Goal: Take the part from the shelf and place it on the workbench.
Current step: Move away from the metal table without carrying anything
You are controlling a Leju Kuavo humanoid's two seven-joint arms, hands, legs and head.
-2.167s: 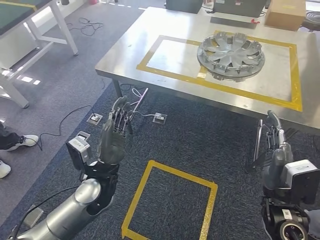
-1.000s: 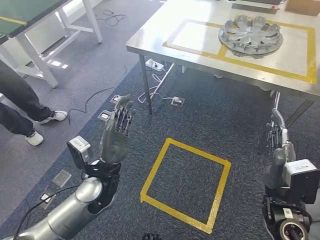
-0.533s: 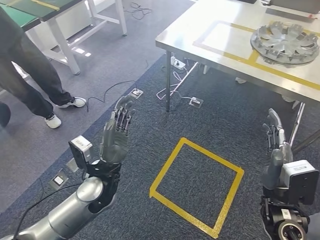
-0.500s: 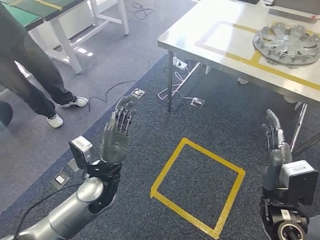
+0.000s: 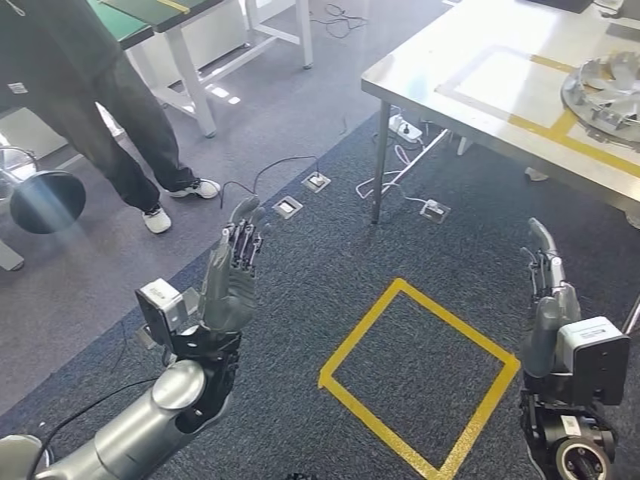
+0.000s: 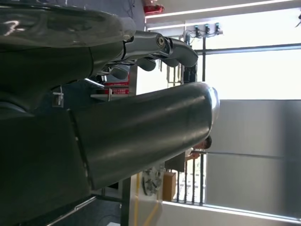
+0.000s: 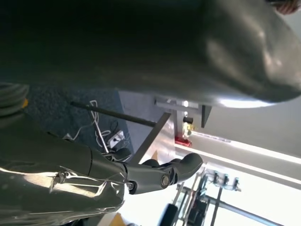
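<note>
Above the dark carpet, the left hand (image 5: 230, 275) and right hand (image 5: 547, 300) are hovering with fingers spread, grasping nothing; the part (image 5: 604, 95) is lying on the bench (image 5: 483, 90); a person (image 5: 98, 90) is standing nearby.

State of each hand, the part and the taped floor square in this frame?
left hand: raised, fingers apart, holding nothing
right hand: raised, fingers apart, holding nothing
wheel cover: flat on the workbench, partly out of frame
taped square: nothing inside it

Grey wheel-cover part (image 5: 610, 95) flat on steel workbench (image 5: 483, 85)
</note>
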